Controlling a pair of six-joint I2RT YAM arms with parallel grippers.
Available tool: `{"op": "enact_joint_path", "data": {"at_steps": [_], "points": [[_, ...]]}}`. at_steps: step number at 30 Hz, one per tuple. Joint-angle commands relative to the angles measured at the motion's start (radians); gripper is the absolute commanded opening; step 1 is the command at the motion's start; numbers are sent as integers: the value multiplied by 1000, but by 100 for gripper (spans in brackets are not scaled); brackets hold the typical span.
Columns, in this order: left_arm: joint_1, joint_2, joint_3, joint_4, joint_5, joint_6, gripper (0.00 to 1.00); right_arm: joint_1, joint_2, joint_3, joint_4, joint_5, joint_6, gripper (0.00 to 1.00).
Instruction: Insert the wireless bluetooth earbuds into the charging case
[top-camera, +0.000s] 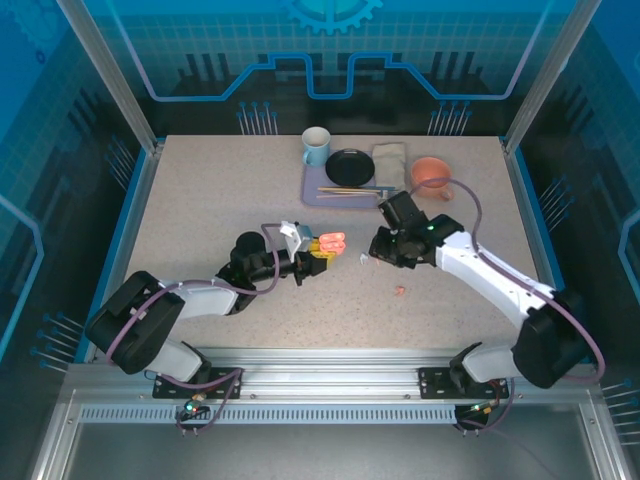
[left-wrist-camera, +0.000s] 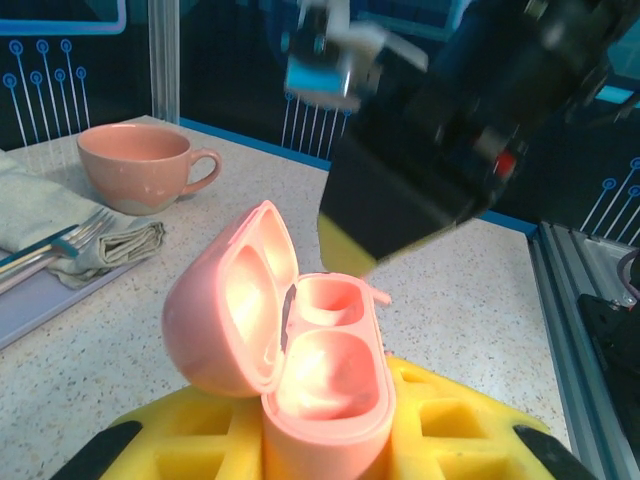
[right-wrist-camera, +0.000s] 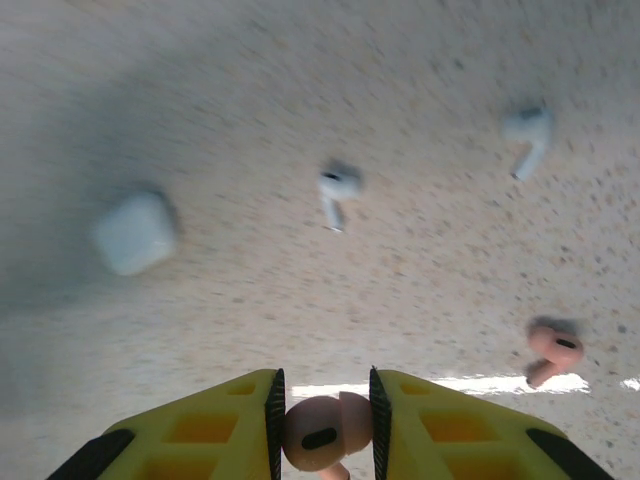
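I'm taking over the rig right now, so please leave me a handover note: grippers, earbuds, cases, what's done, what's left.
Left gripper: shut on the pink case, lid open, both wells empty.
Right gripper: shut on a pink earbud, above the table.
On the table: second pink earbud, two white earbuds, white case.
Done: nothing seated yet.
Left: all four earbuds.

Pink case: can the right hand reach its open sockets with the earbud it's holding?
Probably yes. The left hand holds the pink case with its lid open and both sockets empty; the right hand, gripping a pink earbud, hangs close by with nothing between.
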Motion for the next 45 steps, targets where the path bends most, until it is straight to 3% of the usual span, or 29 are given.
{"op": "enact_joint_path", "data": {"at_steps": [1,12,28,45], "points": [[-4,-3,40,13,44,-1,0,-9,-61,71,18,-15,-28,29],[-15,28,93,10,48,-12,0,110,-138,68,360,-22,-64,29],[-17,60,154,38,26,-62,0,233,-253,-256,883,71,-53,29],[-16,75,178,40,33,-92,0,303,-288,-357,1027,258,-87,28]]}}
